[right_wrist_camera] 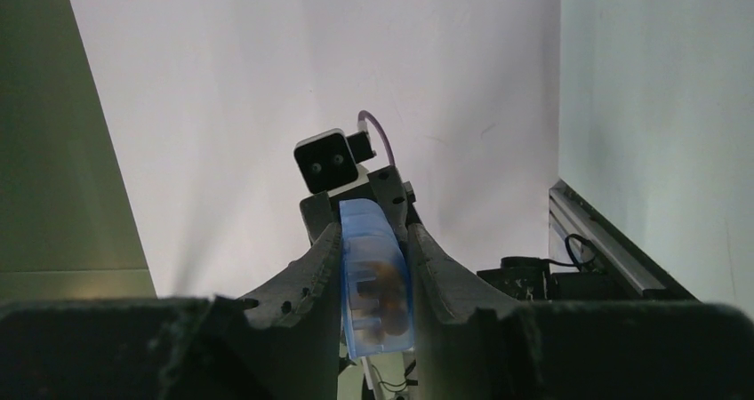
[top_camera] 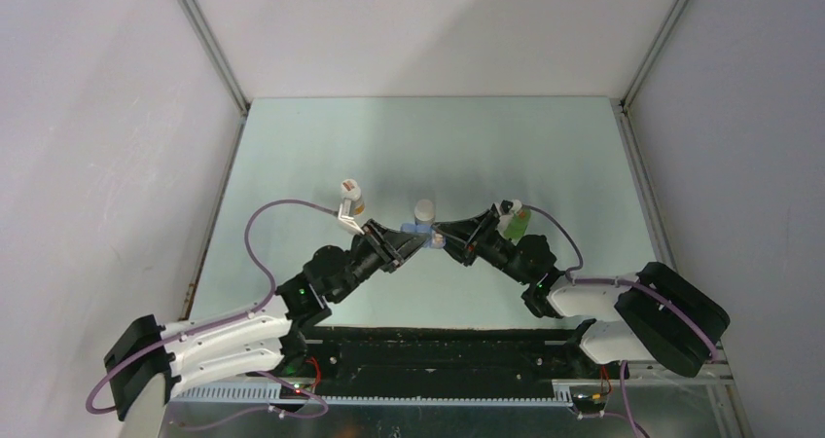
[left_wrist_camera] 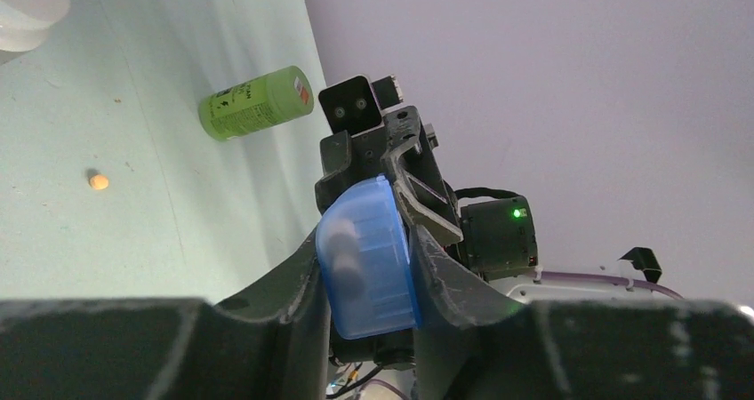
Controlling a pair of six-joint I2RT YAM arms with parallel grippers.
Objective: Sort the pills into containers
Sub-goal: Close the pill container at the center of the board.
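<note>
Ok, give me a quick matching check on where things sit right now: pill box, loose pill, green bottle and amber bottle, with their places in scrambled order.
Things:
1. pill box
2. loose pill
3. green bottle
4. amber bottle

Places:
A. on the table, close beside the right arm
B. gripped from opposite ends by the left gripper and the right gripper
C. on the table, close beside the left arm
D. lying by itself on the table

Pairs: 1-B, 2-D, 3-A, 4-C
</note>
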